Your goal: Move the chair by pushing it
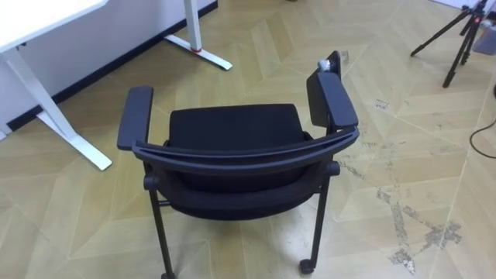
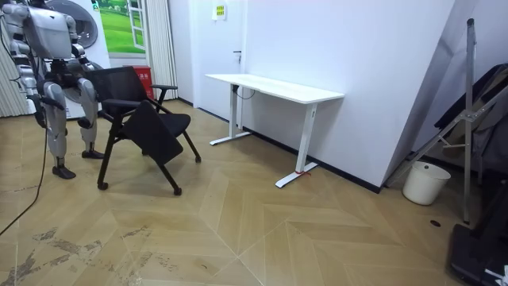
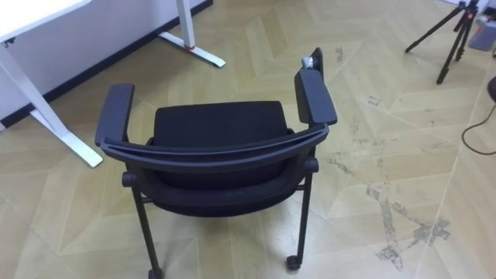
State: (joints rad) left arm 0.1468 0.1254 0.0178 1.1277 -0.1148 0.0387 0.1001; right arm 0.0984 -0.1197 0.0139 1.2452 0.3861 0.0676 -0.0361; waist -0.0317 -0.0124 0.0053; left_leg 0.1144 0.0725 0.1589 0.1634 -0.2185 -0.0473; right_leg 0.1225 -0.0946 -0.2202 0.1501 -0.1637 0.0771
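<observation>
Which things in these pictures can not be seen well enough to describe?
- Room view: left robot hand and right robot hand are too small to read the fingers.
- Eye views: front legs of the chair are hidden under its seat.
- Eye views: tripod is cut off by the top edge.

"Looking down from the robot's head, can you see the far legs?"

"No. The chair (image 1: 232, 132) hides them under itself, and its near left leg runs off the bottom edge."

"What's that pale bit (image 1: 329, 63) at the far end of the right armrest (image 1: 333, 101)?"

"It's too small to tell. The desk (image 1: 31, 19) is cut off at the far left and the tripod (image 1: 469, 31) at the far right."

"And from across the room?"

"The robot's head is cropped by the top edge. Whether it touches the chair is too small to make out. The dark frame (image 2: 484, 91) on the right runs past the edge."
</observation>
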